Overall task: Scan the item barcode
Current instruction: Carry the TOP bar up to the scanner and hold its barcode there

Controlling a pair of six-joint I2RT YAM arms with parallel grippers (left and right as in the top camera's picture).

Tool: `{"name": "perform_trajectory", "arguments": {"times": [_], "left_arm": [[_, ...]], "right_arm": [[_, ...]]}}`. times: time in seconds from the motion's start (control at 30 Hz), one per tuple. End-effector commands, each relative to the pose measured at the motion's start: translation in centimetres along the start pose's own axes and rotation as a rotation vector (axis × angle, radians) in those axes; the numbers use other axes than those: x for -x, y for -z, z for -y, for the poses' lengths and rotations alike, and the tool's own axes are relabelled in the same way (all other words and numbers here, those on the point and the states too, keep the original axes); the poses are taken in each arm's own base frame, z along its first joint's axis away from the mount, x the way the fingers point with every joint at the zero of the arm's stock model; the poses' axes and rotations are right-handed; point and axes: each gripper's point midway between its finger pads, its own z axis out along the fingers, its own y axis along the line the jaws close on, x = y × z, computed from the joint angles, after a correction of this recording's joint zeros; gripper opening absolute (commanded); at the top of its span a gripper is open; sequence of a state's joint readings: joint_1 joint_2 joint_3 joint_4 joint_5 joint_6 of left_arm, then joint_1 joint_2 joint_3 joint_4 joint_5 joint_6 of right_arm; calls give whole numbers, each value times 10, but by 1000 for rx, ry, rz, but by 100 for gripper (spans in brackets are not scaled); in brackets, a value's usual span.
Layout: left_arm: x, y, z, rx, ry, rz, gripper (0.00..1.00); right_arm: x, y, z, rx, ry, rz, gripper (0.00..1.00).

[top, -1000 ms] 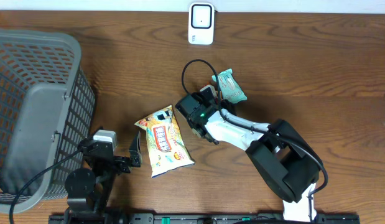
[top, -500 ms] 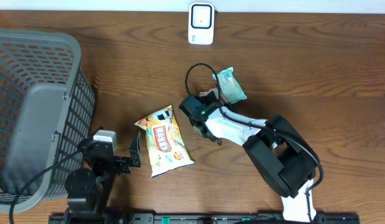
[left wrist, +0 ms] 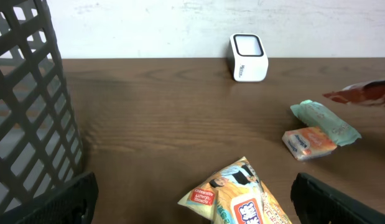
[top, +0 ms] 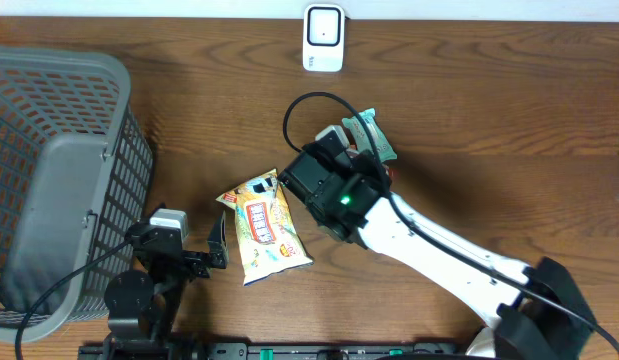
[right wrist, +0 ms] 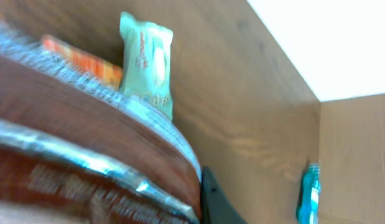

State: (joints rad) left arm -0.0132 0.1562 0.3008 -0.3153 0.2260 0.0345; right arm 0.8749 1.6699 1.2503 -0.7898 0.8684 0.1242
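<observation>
The overhead view looks straight down on the whole table (top: 509, 110) from well above. The left wrist view sits low at the near edge, facing level across the wood to the far wall (left wrist: 148, 25), its 2 fingers (left wrist: 52, 200) at the bottom corners. It shares the scanner (left wrist: 249, 57), basket (left wrist: 30, 106), yellow snack bag (left wrist: 242, 196) and mint packet (left wrist: 323, 118) with the overhead. The right wrist view is tilted and blurred, pressed close against a brown packet (right wrist: 68, 143), the mint packet beyond.

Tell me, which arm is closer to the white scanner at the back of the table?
Right. The right gripper, holding a brown packet, is mid-table in front of the scanner; the left gripper sits open at the near edge.
</observation>
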Motion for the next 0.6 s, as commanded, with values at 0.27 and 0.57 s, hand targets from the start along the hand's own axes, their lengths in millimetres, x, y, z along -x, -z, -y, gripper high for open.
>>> {"name": "perform_trajectory", "arguments": {"times": [0.27, 0.57], "left_arm": [[-1, 0, -2, 9, -13, 0, 99], [-1, 0, -2, 9, -13, 0, 99]], "right_arm": [[112, 110, -6, 387, 324, 668, 1], [116, 155, -31, 475, 701, 959, 1]]}}
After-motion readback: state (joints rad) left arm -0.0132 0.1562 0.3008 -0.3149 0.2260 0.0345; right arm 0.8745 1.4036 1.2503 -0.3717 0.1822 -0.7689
